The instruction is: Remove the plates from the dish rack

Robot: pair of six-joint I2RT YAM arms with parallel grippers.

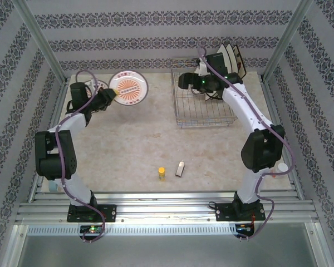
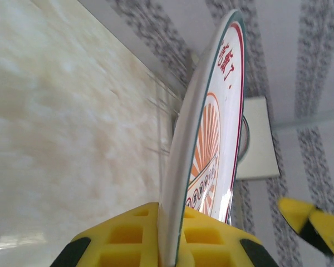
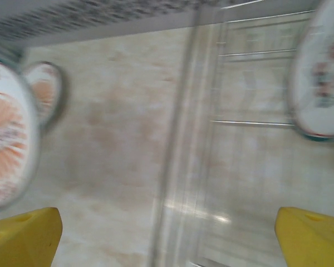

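Top external view: the left pincer (image 1: 112, 94) is clamped on the rim of 1 round plate (image 1: 129, 87), held well left of the dish rack (image 1: 203, 114), above the tabletop (image 1: 128, 144). The right pincer (image 1: 185, 82) hangs wide open over the rack's left side; the remaining plates (image 1: 227, 57) stand on edge at its far end, nearest the right arm. Red characters on the held plate are unreadable.

We see a round white plate (image 2: 211, 139) with a teal and red rim and an orange sunburst at the rear left, face up, its rim pinched in the left gripper (image 2: 170, 231). A second round plate (image 1: 124, 74) peeks out just behind it. The silver wire dish rack (image 1: 203, 111) sits at the rear right, with upright plates (image 1: 227, 57) at its far end.
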